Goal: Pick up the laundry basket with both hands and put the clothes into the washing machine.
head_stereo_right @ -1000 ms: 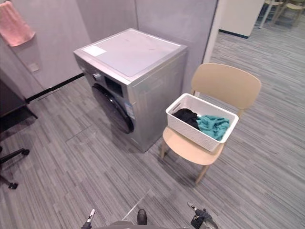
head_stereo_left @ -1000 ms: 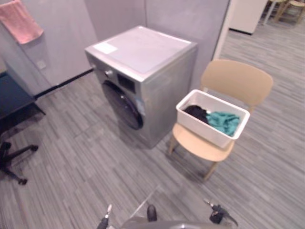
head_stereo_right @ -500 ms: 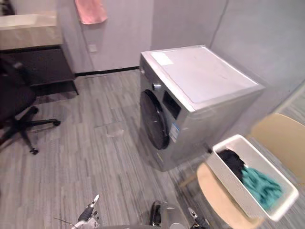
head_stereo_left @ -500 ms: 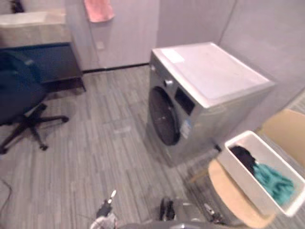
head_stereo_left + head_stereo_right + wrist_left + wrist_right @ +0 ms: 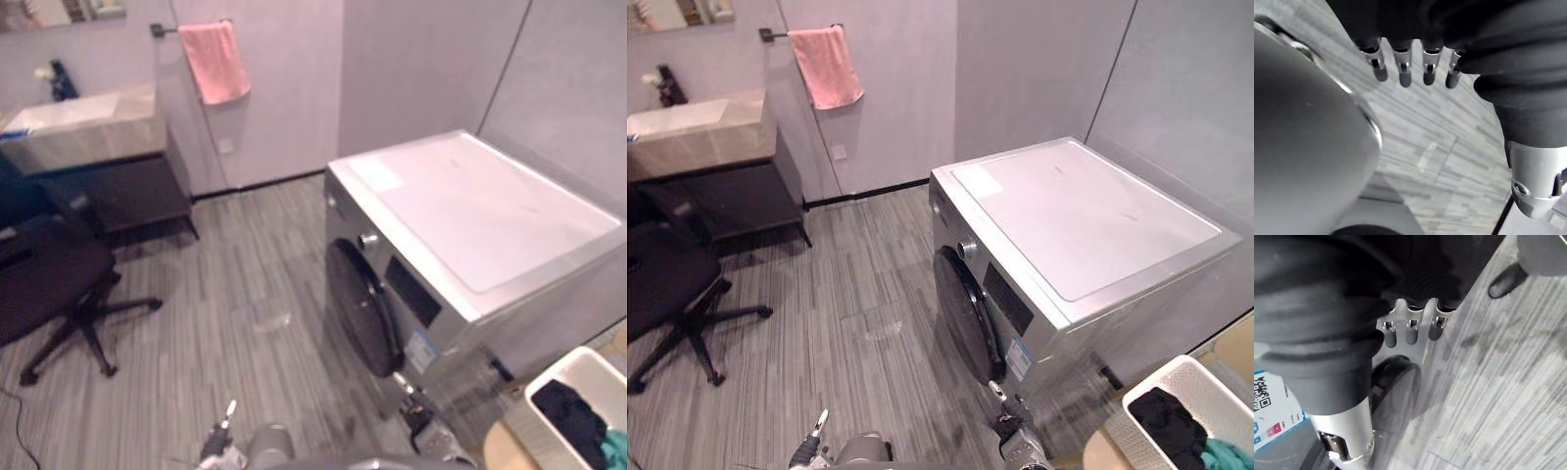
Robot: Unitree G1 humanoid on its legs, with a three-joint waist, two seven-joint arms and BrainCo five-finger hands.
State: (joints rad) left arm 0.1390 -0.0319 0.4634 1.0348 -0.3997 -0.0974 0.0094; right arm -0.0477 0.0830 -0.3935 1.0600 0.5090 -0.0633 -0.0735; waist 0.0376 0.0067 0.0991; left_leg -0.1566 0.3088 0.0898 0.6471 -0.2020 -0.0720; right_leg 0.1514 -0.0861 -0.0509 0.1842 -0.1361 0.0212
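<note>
The silver washing machine (image 5: pixel 1068 235) stands at centre right, its round dark door (image 5: pixel 965 313) closed. A white laundry basket (image 5: pixel 1200 387) sits on a tan chair (image 5: pixel 498 452) at the lower right corner, to the machine's right. It holds a black garment (image 5: pixel 1161 416) and a teal one (image 5: pixel 1225 456). My left hand (image 5: pixel 1404 73) hangs low over the floor, fingers relaxed and holding nothing. My right hand (image 5: pixel 1410 333) hangs beside the machine's lower front, also open and holding nothing. Both hands, the left hand (image 5: pixel 813 450) and the right hand (image 5: pixel 1014 436), are far from the basket.
A pink towel (image 5: pixel 826 64) hangs on the back wall. A sink counter (image 5: pixel 696 127) over a dark cabinet stands at the far left. In front of it is a black office chair (image 5: pixel 666 284). Grey plank floor (image 5: pixel 862 294) lies before the machine.
The camera has swung to the left, so the machine now fills the right side and the basket has slid to the lower right corner. The sink and office chair have come into view.
</note>
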